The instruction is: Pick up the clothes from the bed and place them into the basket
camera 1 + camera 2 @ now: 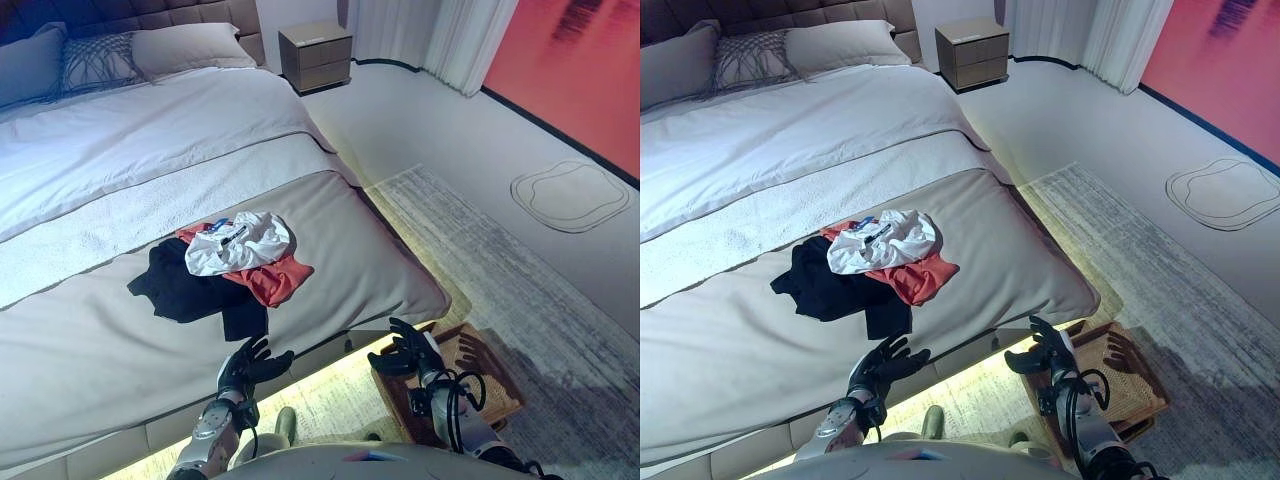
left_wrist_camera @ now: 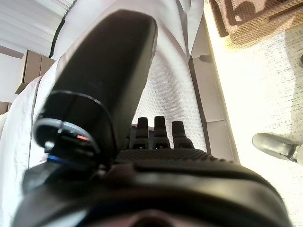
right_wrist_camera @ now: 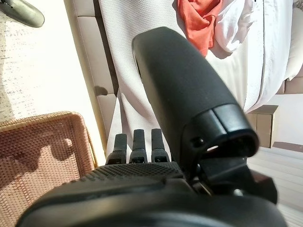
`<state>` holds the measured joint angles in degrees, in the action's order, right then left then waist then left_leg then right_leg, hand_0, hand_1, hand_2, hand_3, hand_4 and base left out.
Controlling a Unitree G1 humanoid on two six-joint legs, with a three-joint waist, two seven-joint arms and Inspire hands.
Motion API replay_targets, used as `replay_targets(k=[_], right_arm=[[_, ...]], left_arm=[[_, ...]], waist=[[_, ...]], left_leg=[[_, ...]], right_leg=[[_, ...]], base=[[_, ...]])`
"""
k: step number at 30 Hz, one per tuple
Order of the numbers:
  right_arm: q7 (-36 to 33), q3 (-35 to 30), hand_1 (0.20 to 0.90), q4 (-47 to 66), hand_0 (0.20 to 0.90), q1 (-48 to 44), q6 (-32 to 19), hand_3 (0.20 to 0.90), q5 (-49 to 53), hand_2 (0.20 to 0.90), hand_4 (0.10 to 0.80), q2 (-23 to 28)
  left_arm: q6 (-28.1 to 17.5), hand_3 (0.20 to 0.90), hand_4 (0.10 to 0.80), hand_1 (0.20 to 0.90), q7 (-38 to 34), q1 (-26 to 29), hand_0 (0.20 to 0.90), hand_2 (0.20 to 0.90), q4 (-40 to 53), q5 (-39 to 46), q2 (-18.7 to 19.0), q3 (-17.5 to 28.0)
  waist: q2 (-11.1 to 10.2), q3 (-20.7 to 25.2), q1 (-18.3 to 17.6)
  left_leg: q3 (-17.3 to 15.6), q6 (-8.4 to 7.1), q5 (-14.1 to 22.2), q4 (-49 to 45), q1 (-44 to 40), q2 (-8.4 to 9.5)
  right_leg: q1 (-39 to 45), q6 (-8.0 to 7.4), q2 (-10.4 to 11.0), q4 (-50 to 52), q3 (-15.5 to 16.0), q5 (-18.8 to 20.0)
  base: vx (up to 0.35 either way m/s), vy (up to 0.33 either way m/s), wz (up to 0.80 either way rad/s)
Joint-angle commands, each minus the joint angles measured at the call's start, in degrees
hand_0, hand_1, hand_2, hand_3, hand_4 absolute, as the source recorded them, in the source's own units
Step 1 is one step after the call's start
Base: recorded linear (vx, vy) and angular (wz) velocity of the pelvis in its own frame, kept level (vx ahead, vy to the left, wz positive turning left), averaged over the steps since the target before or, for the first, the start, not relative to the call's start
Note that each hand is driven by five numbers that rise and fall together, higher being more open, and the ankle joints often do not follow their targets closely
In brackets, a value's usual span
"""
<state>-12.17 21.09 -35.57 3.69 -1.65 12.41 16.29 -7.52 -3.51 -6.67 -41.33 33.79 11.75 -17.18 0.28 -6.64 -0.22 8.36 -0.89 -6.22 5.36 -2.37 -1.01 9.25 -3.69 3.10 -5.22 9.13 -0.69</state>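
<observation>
With both the left hand [image 1: 245, 365] and right hand [image 1: 405, 352] released and empty, reach well over the bed's [image 1: 90, 350] foot edge toward the white, orange and black clothes heap [image 1: 225, 268], then carry it to the brown woven basket [image 1: 490, 385] on the floor.

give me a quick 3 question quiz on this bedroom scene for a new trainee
1. True or false: the clothes pile lies on the bed.
2. Which garment sits on top of the pile? A white, B black, C orange.
3. Fill in: the wicker basket stands on the ____ at the foot of the bed.

Key
1. True. Neither the left hand nor the right hand holds anything; both are open.
2. A. The white garment rests over the orange garment and the black garment.
3. Floor, beside the right hand.
</observation>
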Motion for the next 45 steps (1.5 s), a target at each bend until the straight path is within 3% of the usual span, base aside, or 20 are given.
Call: replay_targets(k=[1,15,20,22,27,31,34,41,42,45], right_arm=[[-0.23,-0.83,0.900,5.14,0.900,-3.67,-3.40,0.900,1.07,0.900,0.800,-1.28],[-1.31,-0.61,0.900,5.06,0.900,-3.85,-2.66,0.900,-1.52,0.900,0.800,-1.07],[0.69,0.19,0.900,9.10,0.900,-5.18,-3.55,0.900,-6.33,0.900,0.800,1.94],[-1.52,0.36,0.900,10.80,0.900,-6.82,-4.00,0.900,-8.86,0.900,0.800,3.59],[-8.36,0.42,0.900,14.18,0.900,-22.73,-2.89,0.900,-19.28,0.900,0.800,10.89],[-8.98,1.60,0.900,12.69,0.900,-39.49,2.70,0.900,-17.40,0.900,0.800,16.59],[-10.11,3.87,0.900,7.21,0.900,-49.35,3.39,0.900,-16.52,0.900,0.800,20.15],[-10.59,8.17,0.900,-1.79,0.900,-63.60,4.32,0.900,-18.64,0.900,0.800,23.92],[-10.15,8.90,0.900,-3.17,0.900,-65.42,4.46,0.900,-18.99,0.900,0.800,24.50],[-9.30,11.50,0.900,-6.28,0.900,-69.62,6.25,0.900,-19.47,0.900,0.800,26.24]], left_arm=[[-2.91,0.900,0.800,0.900,2.20,5.38,0.900,0.900,2.74,0.96,1.37,0.06],[-3.06,0.900,0.800,0.900,2.66,5.10,0.900,0.900,2.73,0.67,1.64,-0.12],[-2.08,0.900,0.800,0.900,2.04,5.43,0.900,0.900,3.55,1.09,2.03,0.63],[-1.68,0.900,0.800,0.900,1.68,5.49,0.900,0.900,3.80,1.25,2.19,0.64],[-2.73,0.900,0.800,0.900,1.38,5.10,0.900,0.900,1.77,-0.67,2.15,-0.31],[-3.24,0.900,0.800,0.900,4.21,5.43,0.900,0.900,1.70,-4.49,4.27,-2.36],[-4.02,0.900,0.800,0.900,6.07,6.64,0.900,0.900,1.82,-6.15,5.73,-4.76],[-6.67,0.900,0.800,0.900,9.76,5.68,0.900,0.900,5.27,-4.27,7.74,-7.23],[-7.38,0.900,0.800,0.900,10.19,5.34,0.900,0.900,6.00,-4.52,8.43,-7.50],[-8.41,0.900,0.800,0.900,11.40,5.43,0.900,0.900,8.65,-3.10,10.55,-7.89]], waist=[[-1.64,-0.93,0.87],[-1.48,-0.83,0.95],[-1.57,-1.30,1.63],[-1.63,-1.52,2.17],[-2.26,-2.41,6.27],[-2.52,-3.95,9.73],[-2.07,-6.51,12.51],[0.40,-12.67,17.09],[0.62,-13.63,17.94],[2.09,-15.96,19.44]], left_leg=[[-5.07,2.16,5.66,-0.36,-3.51,3.01],[-5.15,2.13,5.67,-0.36,-3.56,2.97],[-4.48,1.99,5.42,-0.36,-3.79,3.02],[-4.07,1.92,5.33,-0.36,-3.85,3.03],[-1.58,1.16,4.51,-0.36,-3.13,2.91],[-1.70,-0.25,2.91,-0.53,-1.49,1.89],[-0.01,-1.01,2.67,-4.49,1.85,2.26],[1.74,-1.74,3.77,-15.13,10.90,4.29],[1.77,-1.93,5.16,-16.61,11.50,4.56],[1.64,-1.06,6.85,-21.47,16.15,6.17]], right_leg=[[-2.36,0.42,-0.54,0.23,-3.13,3.58],[-2.29,0.37,-0.50,0.22,-3.10,3.47],[-1.78,0.51,-0.46,0.31,-2.38,3.48],[-1.55,0.61,-0.44,0.39,-1.89,3.36],[-0.94,1.53,-0.61,1.02,1.51,2.07],[-2.18,2.78,-0.48,4.57,6.18,0.19],[-4.49,3.74,0.53,9.76,9.42,-1.67],[-9.43,5.07,3.46,18.62,13.04,-5.49],[-9.83,5.06,3.62,20.49,12.56,-7.68],[-14.25,5.65,5.25,27.55,13.40,-10.37]], base=[[0.000,0.000,0.00],[0.000,0.000,0.00],[0.000,0.000,0.00],[0.015,-0.026,0.05],[0.025,-0.035,0.17],[0.002,0.021,0.36],[-0.060,0.090,0.62],[-0.012,0.128,0.54],[0.068,0.071,0.39],[0.006,0.112,0.30]])
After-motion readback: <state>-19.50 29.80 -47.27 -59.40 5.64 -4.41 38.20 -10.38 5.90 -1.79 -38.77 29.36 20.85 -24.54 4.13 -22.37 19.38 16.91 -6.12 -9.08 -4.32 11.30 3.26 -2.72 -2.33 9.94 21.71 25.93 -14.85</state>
